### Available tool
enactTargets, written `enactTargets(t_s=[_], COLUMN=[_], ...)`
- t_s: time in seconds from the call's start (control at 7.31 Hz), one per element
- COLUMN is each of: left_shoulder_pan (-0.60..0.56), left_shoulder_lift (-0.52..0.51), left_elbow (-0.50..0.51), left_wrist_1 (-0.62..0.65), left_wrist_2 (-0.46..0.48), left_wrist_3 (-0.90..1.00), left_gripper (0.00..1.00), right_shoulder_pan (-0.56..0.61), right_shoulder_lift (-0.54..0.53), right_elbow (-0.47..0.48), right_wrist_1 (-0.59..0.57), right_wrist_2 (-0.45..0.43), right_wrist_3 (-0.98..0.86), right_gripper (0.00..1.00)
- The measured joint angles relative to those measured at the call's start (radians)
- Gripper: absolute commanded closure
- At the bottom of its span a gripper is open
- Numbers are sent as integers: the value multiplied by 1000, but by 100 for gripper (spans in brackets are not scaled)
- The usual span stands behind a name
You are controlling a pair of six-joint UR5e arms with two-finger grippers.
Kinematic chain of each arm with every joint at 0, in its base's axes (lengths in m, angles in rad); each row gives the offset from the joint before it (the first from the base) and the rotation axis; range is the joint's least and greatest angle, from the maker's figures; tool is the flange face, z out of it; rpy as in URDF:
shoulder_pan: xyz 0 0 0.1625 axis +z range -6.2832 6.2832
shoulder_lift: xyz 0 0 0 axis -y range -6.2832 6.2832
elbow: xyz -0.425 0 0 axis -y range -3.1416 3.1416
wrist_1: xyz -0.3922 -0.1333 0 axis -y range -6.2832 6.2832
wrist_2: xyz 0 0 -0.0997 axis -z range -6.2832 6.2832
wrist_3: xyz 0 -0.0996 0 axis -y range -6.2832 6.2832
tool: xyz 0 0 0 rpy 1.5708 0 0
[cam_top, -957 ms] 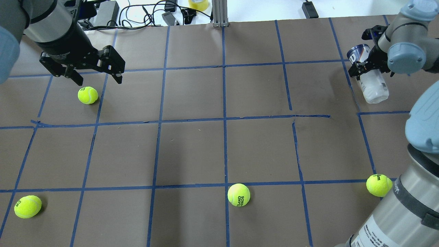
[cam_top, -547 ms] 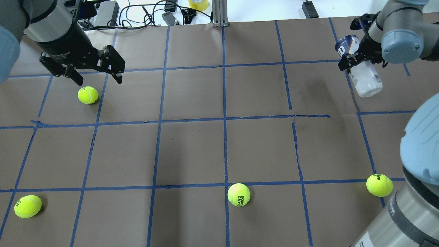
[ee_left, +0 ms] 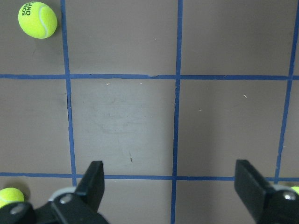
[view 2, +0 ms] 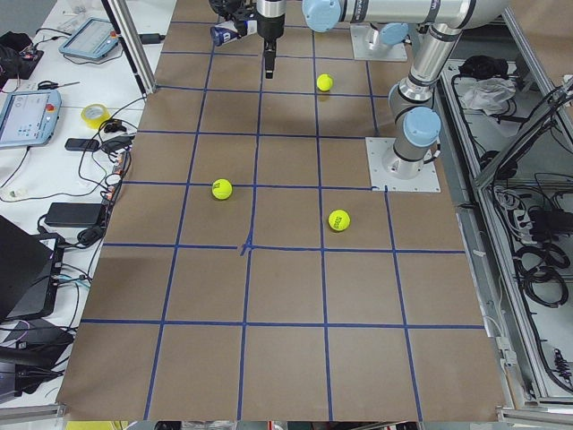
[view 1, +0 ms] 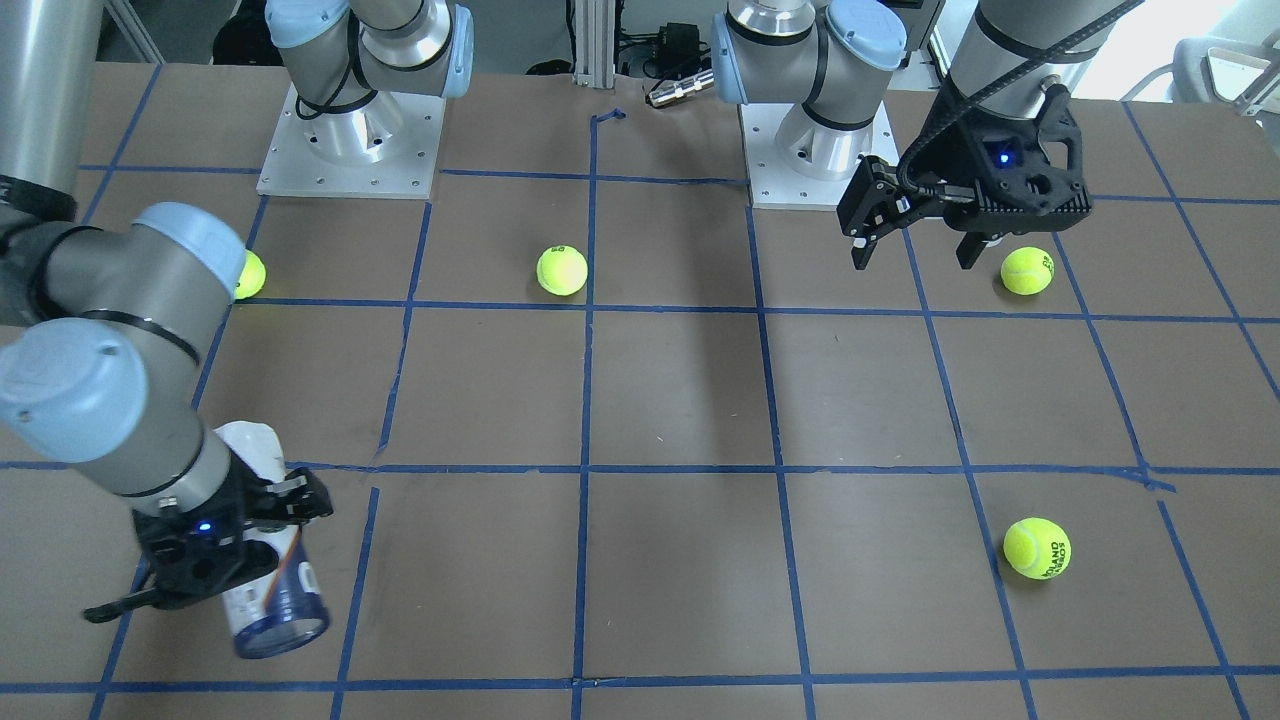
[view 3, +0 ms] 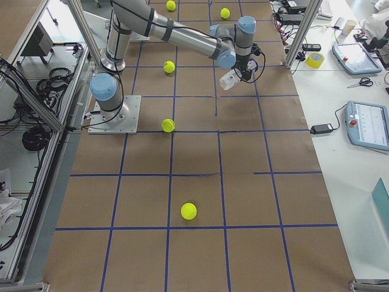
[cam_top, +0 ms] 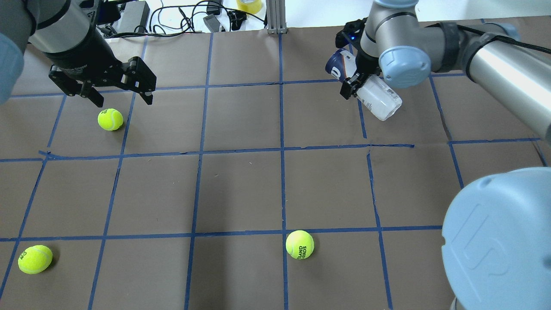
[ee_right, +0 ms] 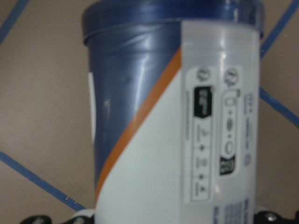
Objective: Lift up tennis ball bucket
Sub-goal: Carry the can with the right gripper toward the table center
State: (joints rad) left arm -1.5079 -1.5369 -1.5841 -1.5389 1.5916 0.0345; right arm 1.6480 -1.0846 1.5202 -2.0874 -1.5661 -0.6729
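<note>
The tennis ball bucket (cam_top: 381,100) is a slim can with a white label and a navy end (cam_top: 337,64). My right gripper (cam_top: 354,78) is shut on it near the navy end and holds it tilted above the brown table, at the far side right of centre. The bucket also shows in the front-facing view (view 1: 270,600), held by the right gripper (view 1: 215,560), and it fills the right wrist view (ee_right: 187,121). My left gripper (cam_top: 124,101) is open and empty, hovering just beyond a tennis ball (cam_top: 110,119). Its fingers (ee_left: 93,179) show wide apart in the left wrist view.
Loose tennis balls lie at the front left (cam_top: 35,259) and front centre (cam_top: 300,244). Another ball (view 1: 248,275) lies near my right arm's base. Cables and a tape roll (cam_top: 249,5) lie beyond the table's far edge. Blue tape lines grid the table (cam_top: 241,189).
My right arm has swung the bucket from the table's far right edge toward the centre, still gripped. The left gripper has not moved.
</note>
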Motion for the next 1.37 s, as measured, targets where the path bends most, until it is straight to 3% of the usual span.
enactTargets(t_s=[0.82,1.37], left_shoulder_pan=[109,142], left_shoulder_lift=[1,0], left_elbow=[27,40], left_wrist_1=[-2,-4], left_wrist_2=[-16,-17], left_wrist_3=[46,51], left_gripper=[0,0], right_shoulder_pan=[286,371], right_shoulder_lift=[94,167], right_elbow=[0,1], right_wrist_1=[-224,-296], right_wrist_2=[52,83], right_wrist_3=[-517,-641], right_gripper=[31,32])
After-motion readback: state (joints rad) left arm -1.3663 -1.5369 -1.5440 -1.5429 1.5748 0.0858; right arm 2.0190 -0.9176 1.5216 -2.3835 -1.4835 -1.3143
